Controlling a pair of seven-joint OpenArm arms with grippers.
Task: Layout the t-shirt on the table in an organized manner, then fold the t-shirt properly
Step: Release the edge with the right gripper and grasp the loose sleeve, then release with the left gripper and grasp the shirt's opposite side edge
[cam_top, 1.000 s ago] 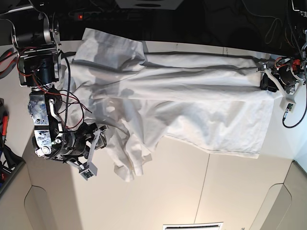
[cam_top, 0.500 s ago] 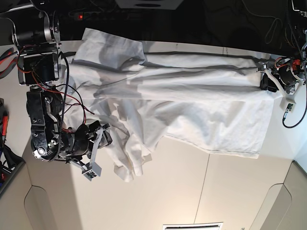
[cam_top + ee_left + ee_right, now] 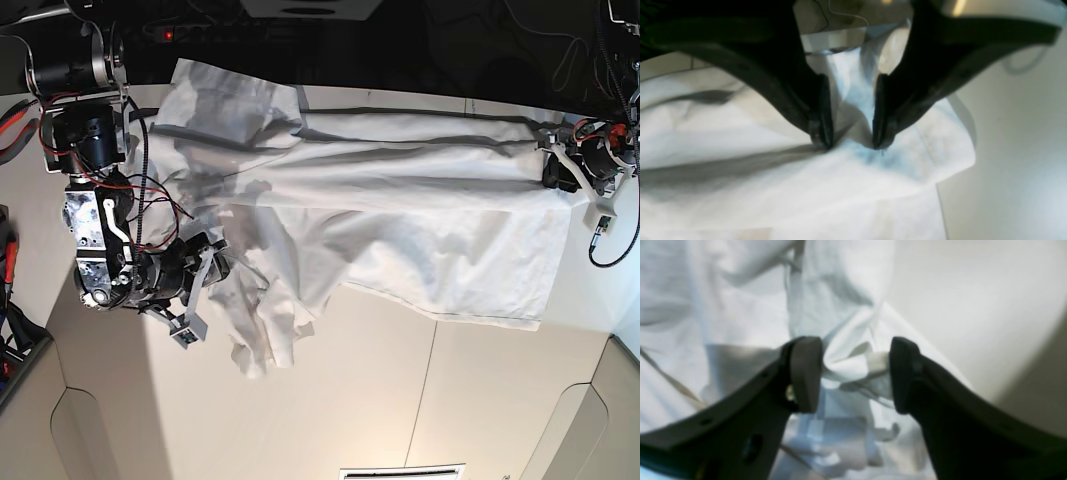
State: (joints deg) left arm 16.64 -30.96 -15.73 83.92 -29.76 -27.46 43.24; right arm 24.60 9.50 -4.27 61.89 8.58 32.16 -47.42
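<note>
Base view: t-shirt (image 3: 400, 215) long axis runs between my grippers. Left gripper (image 3: 556, 172) is part open around hem corner; right gripper (image 3: 205, 290), jaws spread around bunched fold, nearest crumpled end.

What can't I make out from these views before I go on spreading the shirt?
- Base view: the t-shirt far edge hangs past the table into darkness; its collar and label can't be found.
- Base view: the left gripper is small and tangled in cables.
- Right wrist view: the right gripper straddles a bunched fold; blur hides contact.
- Left wrist view: blurred; fingertips meet cloth, layers unclear.
</note>
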